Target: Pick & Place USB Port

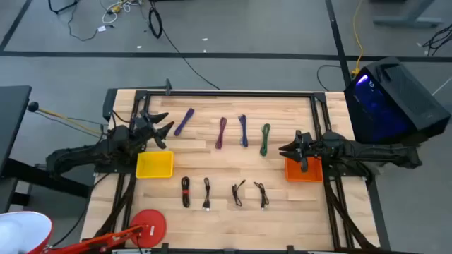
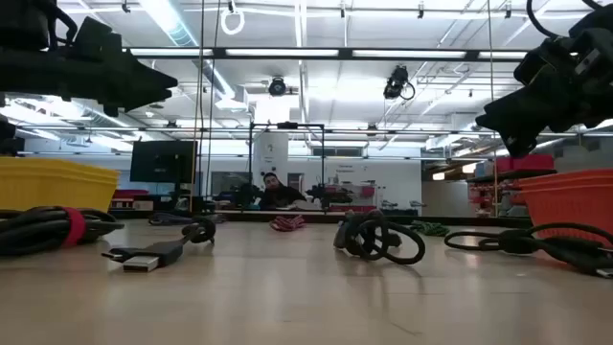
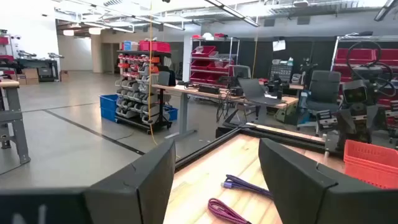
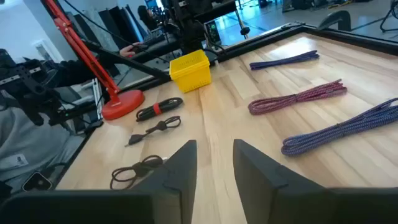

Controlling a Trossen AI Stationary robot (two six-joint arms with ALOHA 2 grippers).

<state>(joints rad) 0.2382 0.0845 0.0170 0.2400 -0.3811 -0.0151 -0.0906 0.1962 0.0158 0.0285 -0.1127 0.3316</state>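
Waiting above the table, the left gripper (image 1: 164, 125) hangs part open and empty by the yellow bin (image 1: 154, 164); the right gripper (image 1: 285, 149), part open and empty, hovers at the orange bin (image 1: 304, 171). No pick has begun, it seems: the black USB cables (image 1: 223, 192) lie in a row between the bins, so the next move calls for descent onto one.

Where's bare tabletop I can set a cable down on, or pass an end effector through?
Free: the front strip between the black cables and the table's near edge, right of the red lamp base; also the band between that row and the coloured cables. Crowded: beside the yellow basket under the left end effector, and the orange basket under the right end effector.
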